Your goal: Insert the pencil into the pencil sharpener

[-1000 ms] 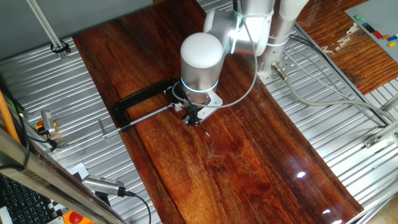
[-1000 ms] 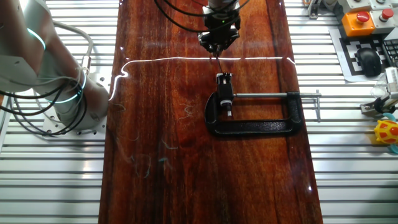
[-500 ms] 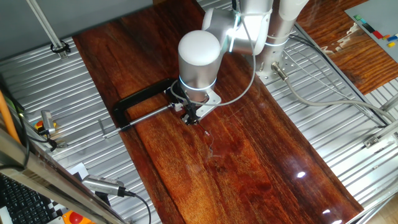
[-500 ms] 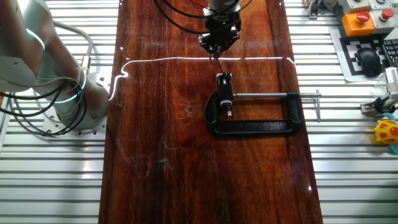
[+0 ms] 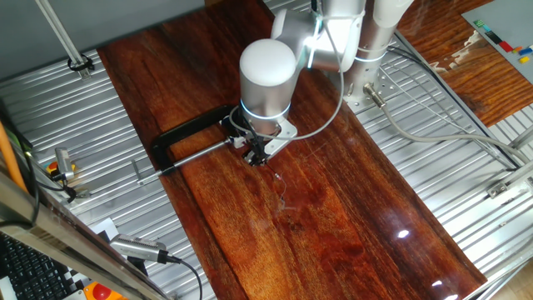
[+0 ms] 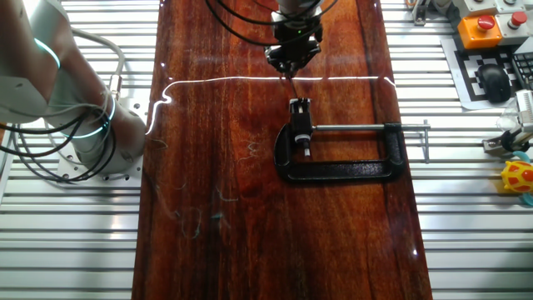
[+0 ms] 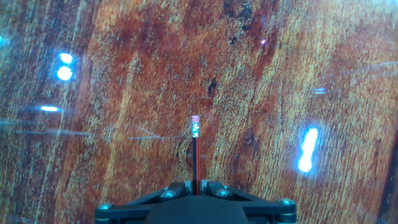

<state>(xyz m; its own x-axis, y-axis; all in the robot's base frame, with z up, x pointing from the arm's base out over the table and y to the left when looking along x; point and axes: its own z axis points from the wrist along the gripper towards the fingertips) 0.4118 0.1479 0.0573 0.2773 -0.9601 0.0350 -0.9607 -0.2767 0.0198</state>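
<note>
My gripper (image 7: 195,184) is shut on the pencil (image 7: 194,149), a thin dark reddish stick. It points away from the hand, with its pale eraser end just above the wooden board. In the other fixed view the gripper (image 6: 291,65) hangs above the board, a short way from the black clamp (image 6: 341,171). The pencil (image 6: 291,75) points down towards the clamp. The pencil sharpener (image 6: 301,105), a small black and silver block, sits at the near end of the clamp jaw, with the pencil tip at it. In one fixed view the hand (image 5: 258,154) hides most of the sharpener.
The clamp's grey metal rod (image 6: 358,127) runs right to a crossbar at the board's edge. The clamp (image 5: 187,137) also shows left of the hand. Ribbed metal table (image 6: 483,225) flanks the board. Cables (image 5: 416,125) and the arm base stand behind.
Almost nothing. The hand has shifted only very slightly and still holds the pencil with its tip at the sharpener.
</note>
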